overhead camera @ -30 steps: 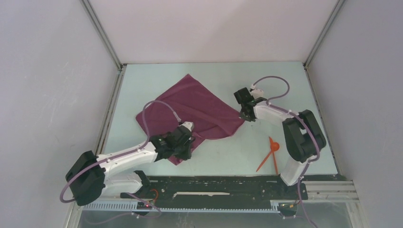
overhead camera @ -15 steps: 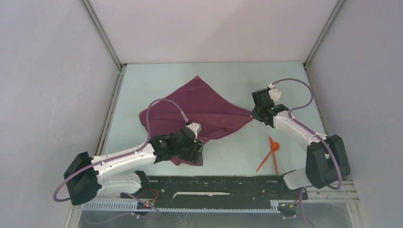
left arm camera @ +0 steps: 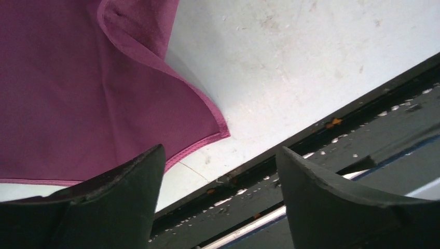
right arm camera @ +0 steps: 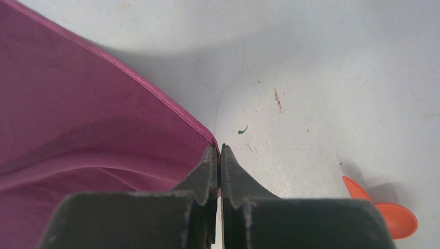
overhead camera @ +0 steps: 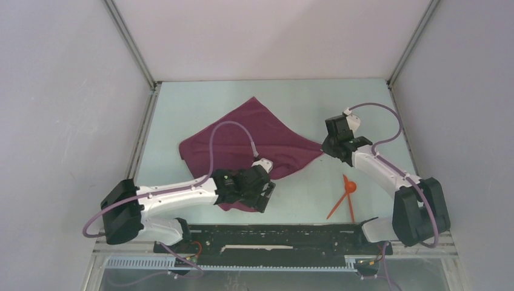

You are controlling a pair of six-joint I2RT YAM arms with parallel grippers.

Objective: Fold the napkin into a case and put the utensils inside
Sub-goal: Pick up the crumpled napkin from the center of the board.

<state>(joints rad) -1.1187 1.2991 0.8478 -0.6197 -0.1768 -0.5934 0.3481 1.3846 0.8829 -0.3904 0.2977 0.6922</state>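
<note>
- We see the left end effector spread wide, holding nothing, above the napkin's near corner.
- The napkin lies unfolded and slightly rumpled in the middle of the bench.
- The right end effector is pressed together, pinching the napkin's right corner.
- The utensils lie crossed on the bench at near right, apart from the cloth.

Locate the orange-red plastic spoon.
In the top view, the orange-red plastic spoon lies right of the plum-purple cloth napkin, beside the right arm.
</note>
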